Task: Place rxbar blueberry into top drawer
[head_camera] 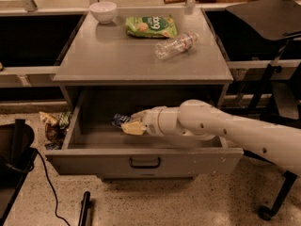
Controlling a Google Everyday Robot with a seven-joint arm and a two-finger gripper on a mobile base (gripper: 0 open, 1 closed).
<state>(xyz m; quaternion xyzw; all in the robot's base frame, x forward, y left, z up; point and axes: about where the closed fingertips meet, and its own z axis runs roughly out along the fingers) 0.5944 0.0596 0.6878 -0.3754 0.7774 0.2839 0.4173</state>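
The white, thick-tubed robot arm (235, 131) reaches in from the right, stretched almost level, and its pale yellowish two-finger gripper (129, 125) points left, low inside the open grey metal top drawer (94, 160).

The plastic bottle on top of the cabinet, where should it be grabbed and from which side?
Grip the bottle across its mid-body, coming down from above: it lies on its side, diagonal on the cabinet top, round flanks exposed. The hand is down inside the open top drawer by the rxbar blueberry, so it probably must lift out first.
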